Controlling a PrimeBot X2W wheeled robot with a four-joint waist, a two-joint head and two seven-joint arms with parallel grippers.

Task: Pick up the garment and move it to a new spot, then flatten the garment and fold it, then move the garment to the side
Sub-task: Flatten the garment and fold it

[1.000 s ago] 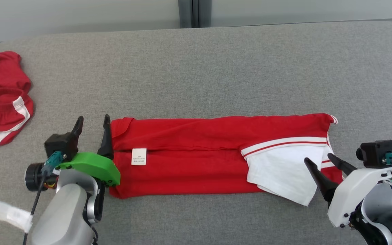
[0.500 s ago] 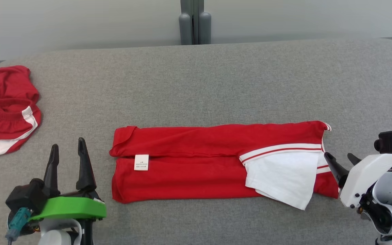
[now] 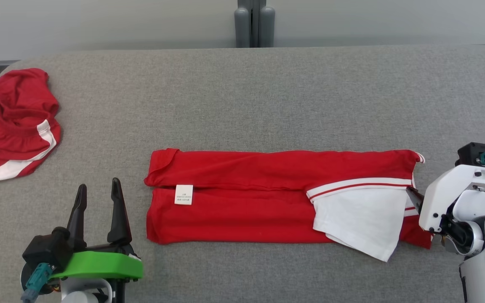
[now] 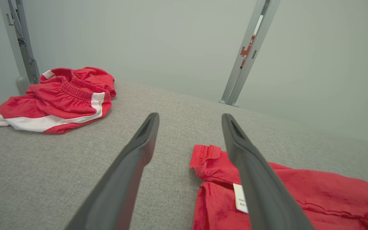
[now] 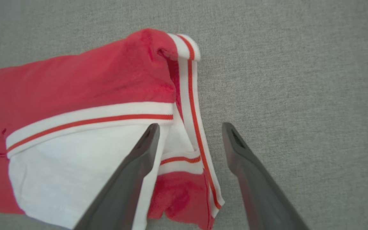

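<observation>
The red garment (image 3: 267, 198) lies on the grey table as a long folded band. A white label is near its left end, and a white sleeve and striped collar are at its right end. My left gripper (image 3: 98, 185) is held open above the table to the left of the garment and apart from it. In the left wrist view the open left gripper (image 4: 190, 116) has the garment's left corner (image 4: 209, 159) just beyond its right finger. My right gripper (image 3: 413, 195) is at the collar end, largely hidden behind its white wrist. The right wrist view shows the right gripper (image 5: 190, 126) open above the striped collar (image 5: 192, 95), holding nothing.
A second red garment with white stripes (image 3: 15, 126) lies crumpled at the table's far left, also seen as the crumpled garment (image 4: 59, 95) in the left wrist view. A grey post (image 3: 254, 23) stands behind the table's far edge. Bare grey table surface (image 3: 267, 105) stretches beyond the folded garment.
The head camera has shifted. My left gripper drew back from the garment's left edge toward me. My right gripper withdrew from over the white sleeve to the collar end.
</observation>
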